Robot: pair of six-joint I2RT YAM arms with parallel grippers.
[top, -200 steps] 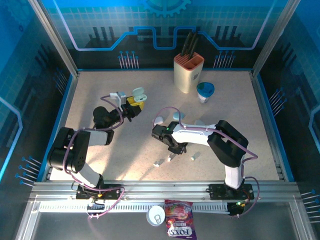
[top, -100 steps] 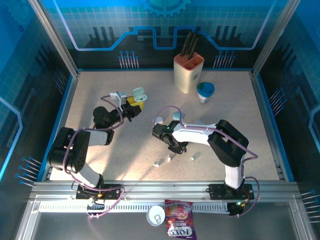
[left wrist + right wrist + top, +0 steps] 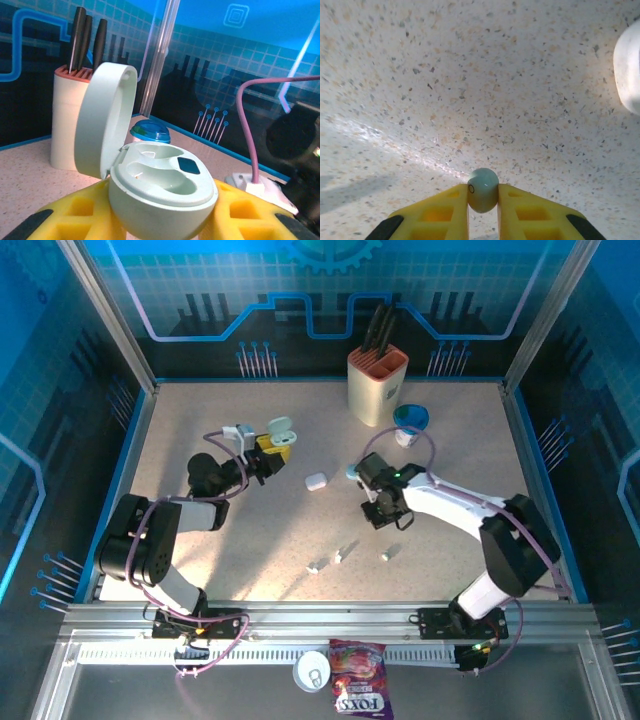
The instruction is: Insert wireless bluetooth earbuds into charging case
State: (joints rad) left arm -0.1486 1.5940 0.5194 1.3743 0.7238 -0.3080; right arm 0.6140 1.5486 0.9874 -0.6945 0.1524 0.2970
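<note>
- The left jaws hold the charging case (image 3: 160, 175) between two yellow fingers (image 3: 80, 212), one on each side of it.
- The case is pale and round. Its lid (image 3: 105, 125) stands up and open, so you can see the two little hollows inside.
- From above, this case (image 3: 280, 430) is at the left side of the worktop (image 3: 470, 450), toward the back.
- The right jaws are almost closed. They pinch one tiny pale earbud (image 3: 483, 196) by its round end, right at the tips of the yellow fingers (image 3: 440, 215).
- Three more earbuds (image 3: 345, 552) lie loose on the worktop near the front (all small and pale).
- A closed white case (image 3: 316, 481) lies flat between the two arms.
- A knife block (image 3: 377, 385) stands at the back, with a blue-topped cup (image 3: 410, 420) just beside it.
- A rounded white thing (image 3: 629, 75) sits at the right edge of the right wrist view (I cannot tell what it is).
</note>
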